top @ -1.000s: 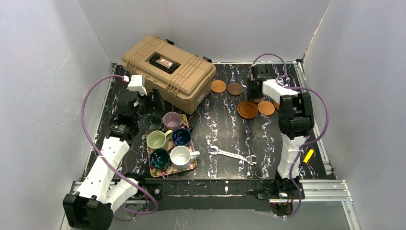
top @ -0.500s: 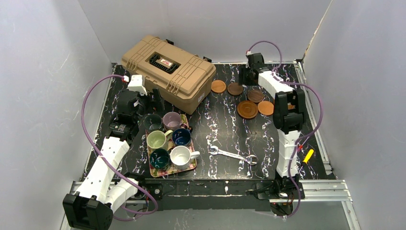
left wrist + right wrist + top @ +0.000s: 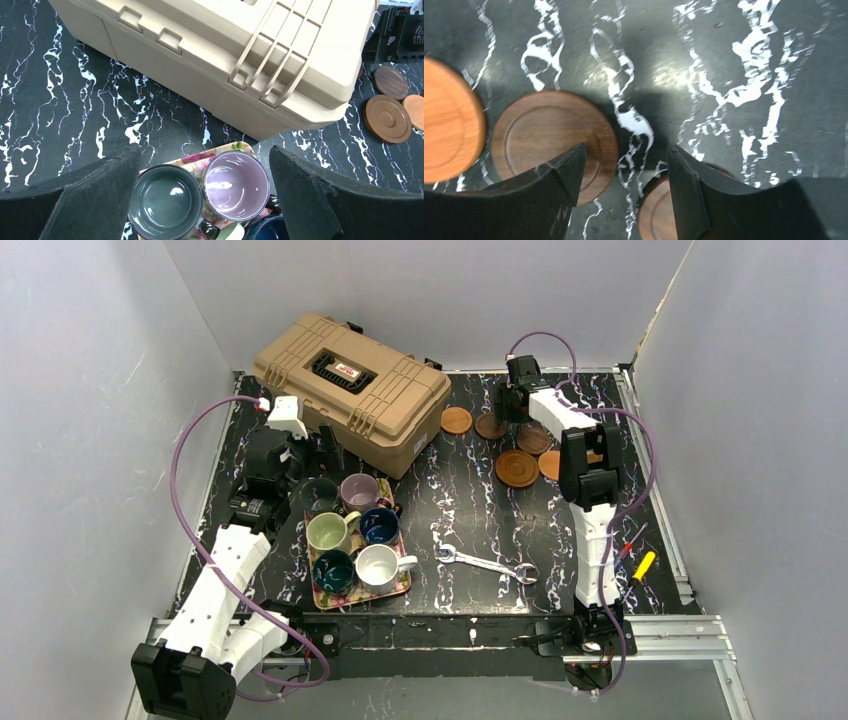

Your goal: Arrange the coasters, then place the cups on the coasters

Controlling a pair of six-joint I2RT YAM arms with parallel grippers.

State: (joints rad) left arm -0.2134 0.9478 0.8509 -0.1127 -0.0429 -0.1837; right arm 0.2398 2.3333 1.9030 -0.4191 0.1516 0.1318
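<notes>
Six cups stand on a floral tray point(image 3: 399, 589): dark green point(image 3: 318, 496), mauve point(image 3: 359, 491), yellow-green point(image 3: 327, 532), navy point(image 3: 379, 526), teal point(image 3: 333, 571) and white point(image 3: 377, 566). My left gripper point(image 3: 204, 155) hangs open above the dark green cup point(image 3: 166, 201) and the mauve cup point(image 3: 236, 186), touching neither. The coasters lie at the back right: an orange one point(image 3: 457, 420), a dark one point(image 3: 489, 427), another dark one point(image 3: 534, 440), a large rimmed one point(image 3: 517, 468) and an orange one point(image 3: 548, 464) half under the arm. My right gripper point(image 3: 626, 170) is open and empty, low over bare table between two dark coasters point(image 3: 549, 140) point(image 3: 659, 215).
A tan toolbox point(image 3: 350, 388) fills the back left, close to the left gripper. A steel wrench point(image 3: 487, 565) lies near the front middle. A yellow-handled tool point(image 3: 643, 565) sits by the right rail. Grey walls enclose three sides.
My right gripper has opened wider and swung back and left, off the dark coaster that it covered, which now lies bare on the table. The left arm and the cups have not moved.
</notes>
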